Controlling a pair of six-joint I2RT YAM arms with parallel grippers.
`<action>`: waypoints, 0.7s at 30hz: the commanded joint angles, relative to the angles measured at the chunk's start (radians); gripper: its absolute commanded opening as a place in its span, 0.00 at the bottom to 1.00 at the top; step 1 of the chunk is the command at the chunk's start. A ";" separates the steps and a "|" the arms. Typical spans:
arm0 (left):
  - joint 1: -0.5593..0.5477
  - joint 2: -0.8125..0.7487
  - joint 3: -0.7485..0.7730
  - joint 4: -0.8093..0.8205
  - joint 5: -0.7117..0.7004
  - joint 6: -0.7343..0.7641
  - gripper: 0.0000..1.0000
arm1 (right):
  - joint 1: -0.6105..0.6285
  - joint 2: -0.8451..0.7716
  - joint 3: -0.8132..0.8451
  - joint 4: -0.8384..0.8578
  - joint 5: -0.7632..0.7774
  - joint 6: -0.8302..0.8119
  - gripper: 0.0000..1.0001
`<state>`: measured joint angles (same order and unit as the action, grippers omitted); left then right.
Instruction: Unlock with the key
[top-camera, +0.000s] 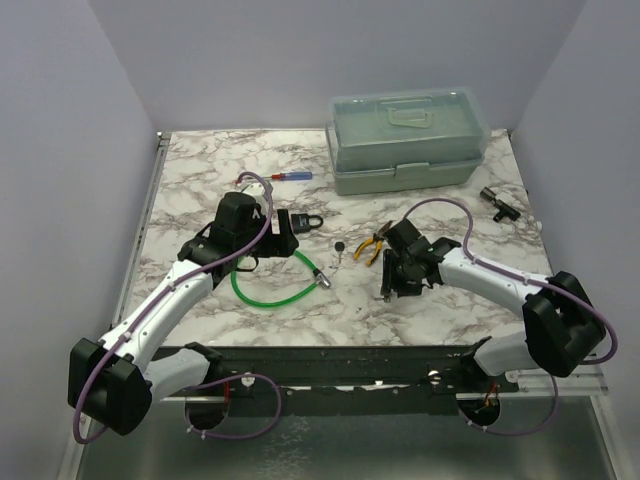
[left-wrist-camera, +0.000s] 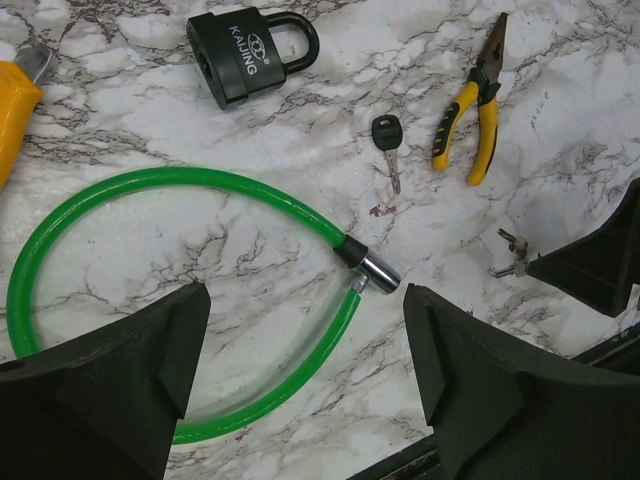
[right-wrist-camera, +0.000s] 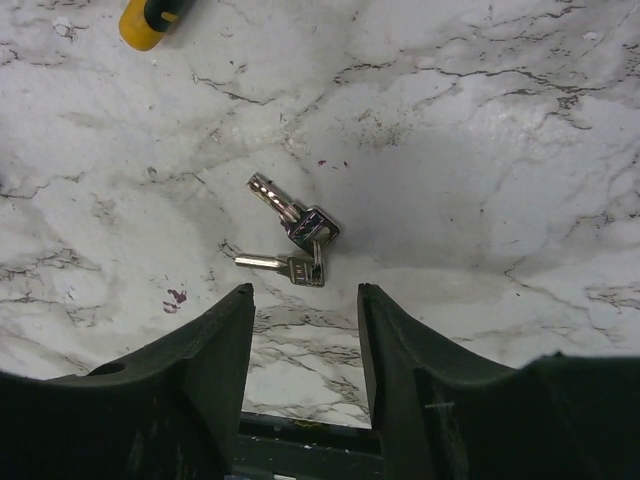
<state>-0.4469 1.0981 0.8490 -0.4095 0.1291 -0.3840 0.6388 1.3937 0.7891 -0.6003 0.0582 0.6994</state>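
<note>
Two fingers of the right gripper (right-wrist-camera: 305, 300) are held apart, with only bare marble seen in the gap between them and nothing grasped. Just ahead of their tips, a small bunch of silver keys (right-wrist-camera: 292, 240) is laid flat on the table (right-wrist-camera: 480, 150), untouched.

The left gripper (left-wrist-camera: 305, 310) is spread wide and is likewise empty. It is poised above a green cable lock (left-wrist-camera: 150, 182), whose loop is laid beneath and between the fingers, with its metal coupling just beyond the fingertips.

The key (left-wrist-camera: 387, 133), dark-headed with a short silver blade, is found lying flat on the marble past the cable, apart from both grippers. It is placed between a black padlock (left-wrist-camera: 240, 60) and the yellow-handled pliers (left-wrist-camera: 478, 110), nearer to the pliers, with its blade pointed back toward the left wrist camera.

Farther out, a red-and-blue screwdriver (top-camera: 290, 178) is laid behind the left arm, and a closed pale green toolbox (top-camera: 408, 140) is set at the rear of the table.
</note>
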 joint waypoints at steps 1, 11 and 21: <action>-0.004 -0.016 0.038 -0.018 -0.029 0.011 0.85 | 0.024 0.035 0.044 -0.018 0.073 0.026 0.50; -0.006 -0.025 0.039 -0.020 -0.029 0.009 0.84 | 0.043 0.136 0.087 -0.019 0.139 0.037 0.48; -0.006 -0.027 0.039 -0.021 -0.030 0.009 0.84 | 0.056 0.201 0.088 -0.021 0.183 0.050 0.45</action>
<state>-0.4473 1.0901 0.8585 -0.4149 0.1192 -0.3840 0.6792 1.5604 0.8665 -0.6048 0.1864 0.7311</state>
